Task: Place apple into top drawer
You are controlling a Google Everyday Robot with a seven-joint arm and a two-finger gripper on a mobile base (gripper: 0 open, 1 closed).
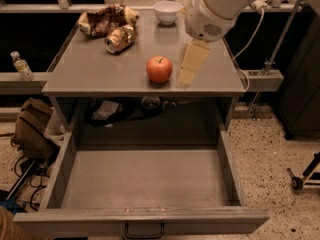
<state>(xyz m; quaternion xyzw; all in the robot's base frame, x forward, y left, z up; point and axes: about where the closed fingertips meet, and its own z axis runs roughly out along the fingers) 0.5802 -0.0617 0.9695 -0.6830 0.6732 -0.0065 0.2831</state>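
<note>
The red-orange apple (159,69) with a short dark stem sits on the grey tabletop (90,69) near its front edge. The top drawer (145,179) is pulled fully open below the table, its flat bottom bare, with a dark handle (144,231) at the front. My gripper (191,66), cream-coloured, hangs from the white arm just to the right of the apple, above the tabletop's front right part, not touching the apple.
A crushed drink can (120,38), a crumpled snack bag (105,19) and a white bowl (167,11) stand at the back of the table. A water bottle (21,65) sits on a ledge at left. A bag (32,129) lies on the floor left.
</note>
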